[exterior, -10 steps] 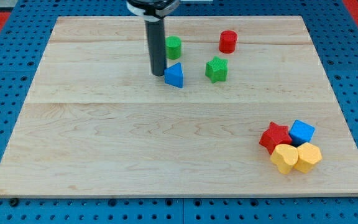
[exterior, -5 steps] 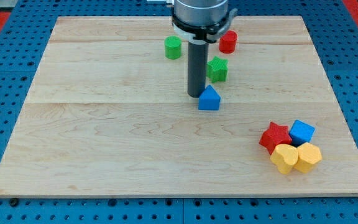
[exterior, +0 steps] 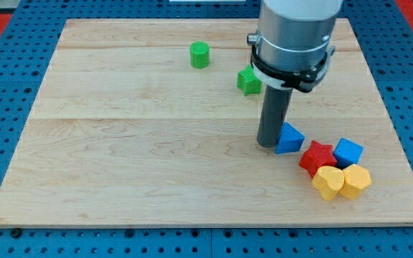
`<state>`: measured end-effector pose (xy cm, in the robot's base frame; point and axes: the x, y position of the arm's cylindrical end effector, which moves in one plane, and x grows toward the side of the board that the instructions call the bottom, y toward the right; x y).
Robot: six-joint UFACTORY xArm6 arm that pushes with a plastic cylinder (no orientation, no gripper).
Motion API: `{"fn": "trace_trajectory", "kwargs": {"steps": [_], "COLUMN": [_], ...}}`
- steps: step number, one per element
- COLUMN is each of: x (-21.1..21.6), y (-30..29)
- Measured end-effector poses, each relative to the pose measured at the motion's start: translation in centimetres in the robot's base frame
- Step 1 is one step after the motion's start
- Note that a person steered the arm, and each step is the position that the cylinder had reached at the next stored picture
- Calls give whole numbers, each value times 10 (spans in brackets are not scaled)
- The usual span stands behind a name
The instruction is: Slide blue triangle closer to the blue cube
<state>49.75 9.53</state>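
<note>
Tip: my tip sits on the table, touching or just short of the blue triangle's left face, at its 9 o'clock.
Gripper: none fitted; the arm ends in a plain dark rod, so there is nothing to clench or release, and nothing is grasped.
Rod: upright, its upper part inside a wide grey collar that covers the upper right of the table.
Blue triangle: lies right of table centre, just beside the red star at its 10 o'clock; whether the two touch cannot be told.
Blue cube: at the triangle's 4 o'clock, near it, with the red star between them.
Red star: touches the blue cube on its left side.
Yellow blocks: two rounded pieces, one below the star, the other below the cube; they touch each other and the blocks above; exact shapes unclear.
Green cylinder: at the view's top, well apart from the cluster, at the tip's 11 o'clock.
Green block: irregular shape, just left of the collar, partly hidden by it.
Table: pale wooden board on a blue perforated base.
</note>
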Motion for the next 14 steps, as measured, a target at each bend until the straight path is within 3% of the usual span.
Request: {"fn": "trace_trajectory", "kwargs": {"steps": [4, 7, 14], "x": [1, -29, -35], "y": [59, 57, 99]}}
